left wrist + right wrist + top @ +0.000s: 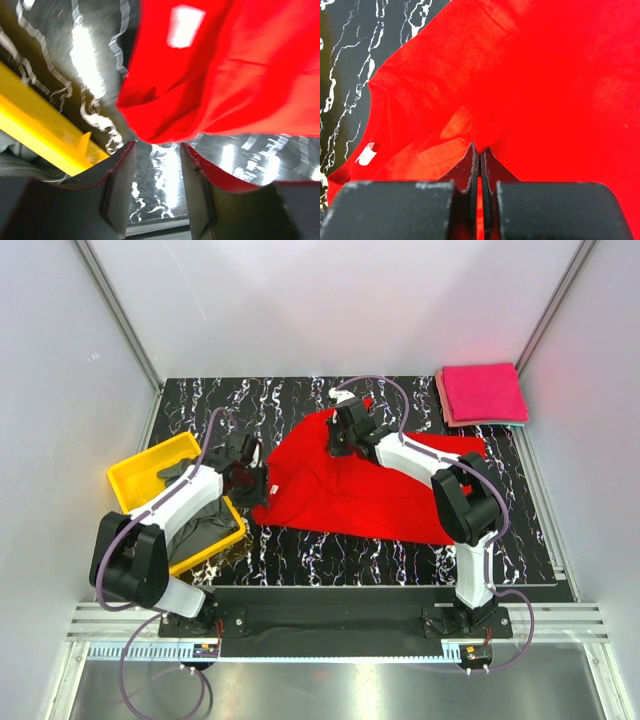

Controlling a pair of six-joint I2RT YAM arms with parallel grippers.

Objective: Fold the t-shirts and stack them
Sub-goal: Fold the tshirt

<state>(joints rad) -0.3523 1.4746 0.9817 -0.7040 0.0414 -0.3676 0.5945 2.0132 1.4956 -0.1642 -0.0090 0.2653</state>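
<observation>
A bright red t-shirt (350, 490) lies crumpled across the middle of the black marbled table. Its white neck label (184, 25) shows in the left wrist view and also in the right wrist view (366, 154). My right gripper (342, 443) is shut on a fold of the red t-shirt (485, 135) near its far edge. My left gripper (250, 472) is open and empty, just left of the shirt's near-left hem (150, 125). Folded magenta-pink t-shirts (484, 393) are stacked at the far right corner. A dark grey t-shirt (208, 525) lies in the yellow tray.
The yellow plastic tray (140, 472) stands at the table's left edge, under my left arm; its rim (45, 135) shows beside my left fingers. White walls enclose the table on three sides.
</observation>
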